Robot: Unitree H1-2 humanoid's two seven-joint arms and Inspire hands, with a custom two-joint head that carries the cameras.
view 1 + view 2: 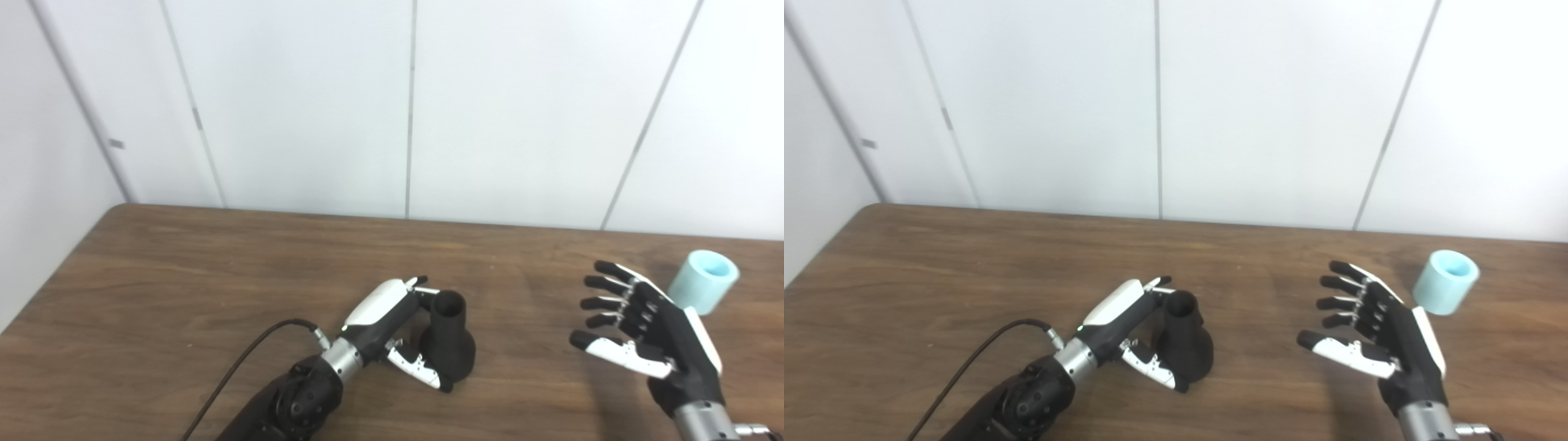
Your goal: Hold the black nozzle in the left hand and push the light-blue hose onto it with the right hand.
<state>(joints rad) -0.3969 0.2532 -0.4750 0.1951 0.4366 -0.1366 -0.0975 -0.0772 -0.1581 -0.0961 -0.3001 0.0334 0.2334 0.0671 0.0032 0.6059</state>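
While you are watching both head views, here is what is showing:

Table: the brown wood table (184, 275) is filling the lower half of your view, with white wall panels (306, 104) standing behind it.

Black nozzle: the black nozzle (450, 340) is standing upright on the table just below centre, wide base down, narrow open neck pointing up.

Left hand: your left hand (392, 327) is sitting at the nozzle's 9 o'clock, its arm coming in from 7 o'clock. The fingers (1157, 286) are curling round the far side of the neck at the top, and the thumb (422, 370) is reaching along the near side of the base. It is looking like a loose wrap; you cannot tell whether the fingers are pressing firmly. The nozzle is resting on the table, not lifted.

Cable: a black cable (245, 361) is arcing from the left wrist toward 7 o'clock.

Light-blue hose: the light-blue hose (704, 282) is a short tube standing upright on the table toward 3 o'clock of the scene, open end facing up, well apart from the nozzle.

Right hand: your right hand (1381, 343) is hovering open, palm facing left, fingers (1341, 285) spread apart, thumb out toward 9 o'clock. It is holding nothing. The hose is sitting just beyond it at its 1 o'clock; in the left eye view the hand is overlapping the hose's lower edge, in the right eye view a gap is showing.
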